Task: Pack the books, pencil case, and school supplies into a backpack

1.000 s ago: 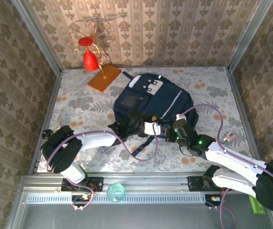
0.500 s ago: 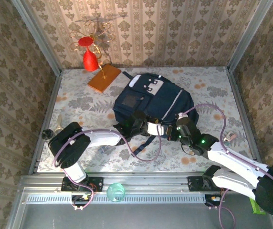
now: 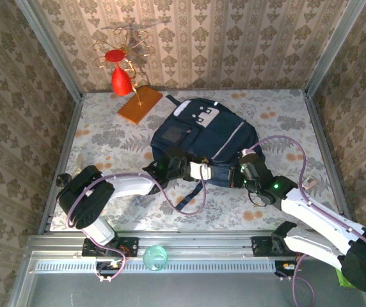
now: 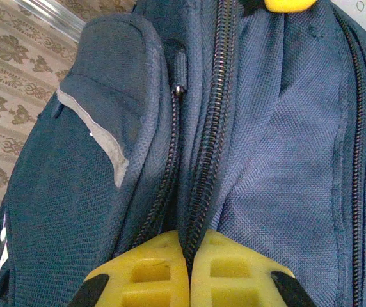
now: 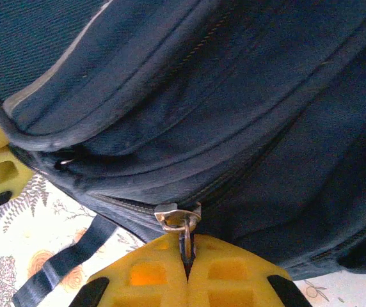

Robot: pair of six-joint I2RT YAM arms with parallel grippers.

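The navy backpack (image 3: 205, 137) lies flat mid-table, its grey-white patch toward the far wall. My left gripper (image 3: 214, 173) is at the bag's near edge, and its yellow fingers (image 4: 148, 272) are shut on the zipper seam of the backpack (image 4: 285, 160). My right gripper (image 3: 243, 167) sits just to the right of it. It is shut on the metal zipper pull (image 5: 186, 240) below the slider (image 5: 178, 216) on the backpack (image 5: 234, 96). The books and the pencil case are hidden. Small school supplies (image 3: 79, 161) lie at the table's left.
An orange slab (image 3: 139, 104) and a red ornament on a gold stand (image 3: 120, 77) sit at the back left. A loose strap (image 3: 192, 197) trails toward the near edge. A small pinkish piece (image 3: 308, 184) lies at the right. A teal cup (image 3: 156, 258) stands on the front rail.
My left gripper has closed on the zipper seam. My right gripper, still holding the zipper pull, has moved right and slightly away from the near edge along the bag.
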